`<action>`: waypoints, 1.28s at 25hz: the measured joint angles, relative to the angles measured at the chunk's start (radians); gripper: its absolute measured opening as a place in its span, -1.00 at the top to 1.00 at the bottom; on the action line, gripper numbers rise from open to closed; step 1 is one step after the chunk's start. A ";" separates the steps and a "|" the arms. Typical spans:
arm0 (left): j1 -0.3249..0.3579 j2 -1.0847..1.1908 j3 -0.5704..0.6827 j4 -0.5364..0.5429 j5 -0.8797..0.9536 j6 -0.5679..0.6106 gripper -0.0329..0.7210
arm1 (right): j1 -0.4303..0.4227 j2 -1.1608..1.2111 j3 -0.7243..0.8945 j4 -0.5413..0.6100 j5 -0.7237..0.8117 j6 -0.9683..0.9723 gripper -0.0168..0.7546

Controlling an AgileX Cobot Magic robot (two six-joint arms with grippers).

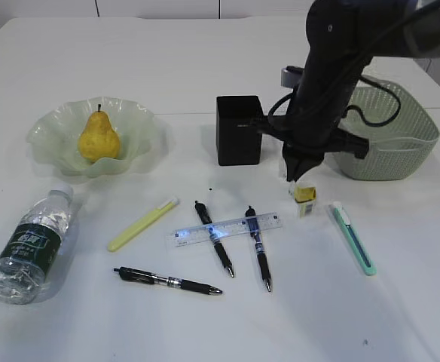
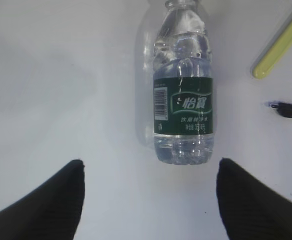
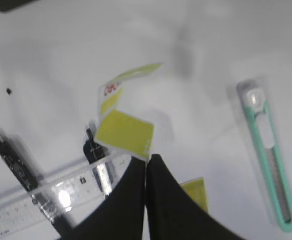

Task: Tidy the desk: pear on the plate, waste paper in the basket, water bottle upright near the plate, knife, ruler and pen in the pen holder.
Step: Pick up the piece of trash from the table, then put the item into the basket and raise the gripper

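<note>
**Desk inventory: pear plated, bottle lying flat, paper scrap pinched**

- Large plain white desk (image 1: 220,68), bearing all items below.
- Pale green translucent plate with ruffled rim (image 1: 54,124), far left; yellow pear with short dark stem (image 1: 98,137) standing in it.
- Small clear plastic water bottle with dark green label (image 1: 32,245), lying on its side at front left, white cap toward the plate.
- Left gripper (image 2: 148,200): black fingers spread wide, nothing between them, hovering just short of the bottle's base.
- Matte black square pen holder (image 1: 239,130), centre back, upright.
- Sage-green perforated oval basket (image 1: 401,147), right back, behind the right arm.
- Right gripper (image 3: 146,167): fingers pressed together on the edge of a crumpled yellow waste paper scrap (image 3: 125,134); scrap hanging just above the desk, in front of the pen holder and basket.
- Short transparent ruler (image 1: 227,228), centre, lying across two black pens (image 1: 214,237).
- Third black pen (image 1: 167,280), front centre, apart from the others.
- Yellow-green pen-shaped item (image 1: 142,224), between bottle and ruler.
- Teal and white utility knife (image 1: 353,236), right, flat on the desk.
</note>
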 joint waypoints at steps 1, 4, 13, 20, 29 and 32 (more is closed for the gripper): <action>0.000 0.000 0.000 0.000 0.000 0.000 -0.63 | 0.000 0.000 -0.024 -0.026 0.007 0.000 0.99; 0.000 0.000 0.000 0.000 0.000 0.000 -0.63 | -0.010 0.000 -0.088 -0.115 0.015 0.011 0.99; 0.000 0.000 0.000 0.000 -0.010 0.000 -0.63 | -0.102 0.000 -0.198 -0.310 0.015 0.053 0.99; 0.000 0.000 0.000 0.000 -0.019 0.000 -0.63 | -0.225 0.000 -0.230 -0.331 -0.033 0.092 0.99; 0.000 0.000 0.000 -0.008 -0.031 0.000 -0.63 | -0.279 0.038 -0.229 -0.396 -0.185 0.099 0.99; 0.000 0.000 0.000 -0.019 -0.035 0.000 -0.63 | -0.279 0.044 -0.229 -0.399 -0.215 0.100 0.95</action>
